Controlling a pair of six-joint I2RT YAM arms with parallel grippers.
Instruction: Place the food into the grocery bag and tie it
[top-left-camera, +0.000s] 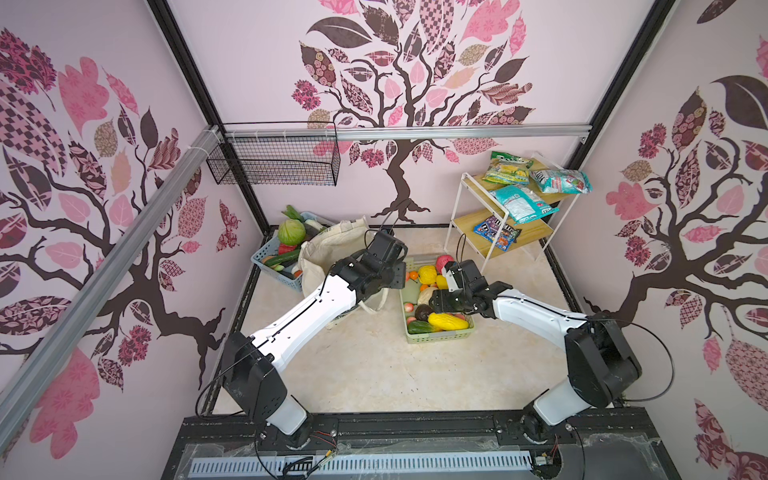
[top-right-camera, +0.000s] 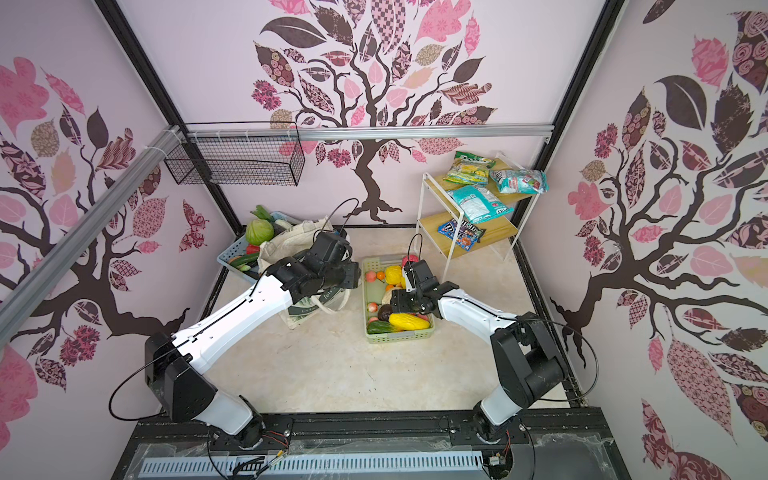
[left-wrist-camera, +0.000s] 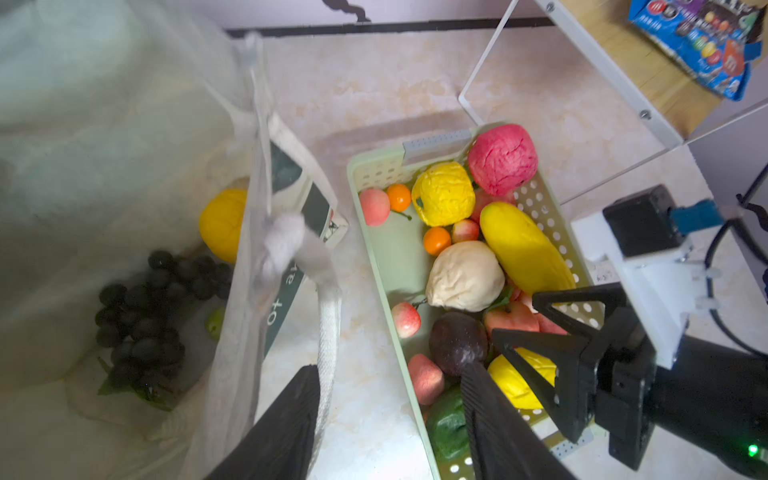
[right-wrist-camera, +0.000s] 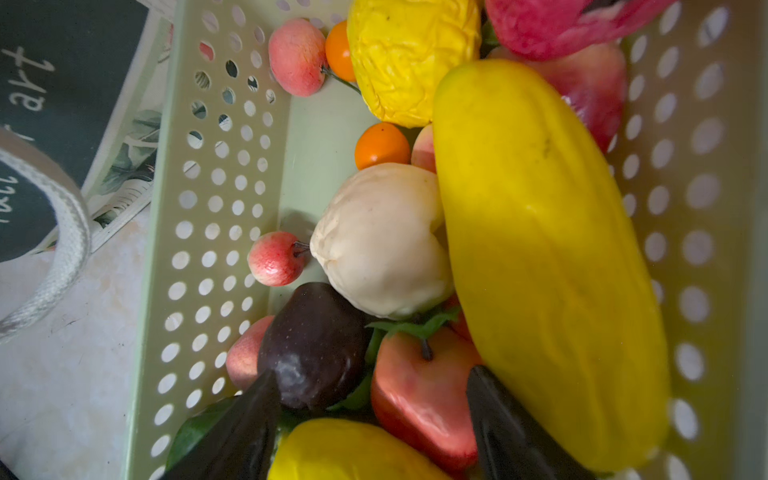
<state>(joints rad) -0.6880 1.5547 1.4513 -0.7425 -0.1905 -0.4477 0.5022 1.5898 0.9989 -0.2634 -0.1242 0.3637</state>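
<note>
Directly over the pale-green basket (right-wrist-camera: 216, 208), the right gripper (right-wrist-camera: 372, 372) hangs with its jaws wide apart and empty. One finger is beside a dark plum-like fruit (right-wrist-camera: 316, 345), a red apple (right-wrist-camera: 415, 395) lies under the gap, and the long yellow fruit (right-wrist-camera: 540, 249) crowds the other finger. The left gripper (left-wrist-camera: 390, 370) is likewise spread and holds nothing, above the strip of floor between the basket and the grocery bag (left-wrist-camera: 104, 145), whose rope handle (left-wrist-camera: 328, 332) runs along one finger. Inside the bag lie a grape bunch (left-wrist-camera: 141, 316) and a yellow fruit (left-wrist-camera: 222, 224). Farther off, a cabbage (top-left-camera: 291, 231) tops the blue basket (top-left-camera: 262, 255) behind the bag.
</note>
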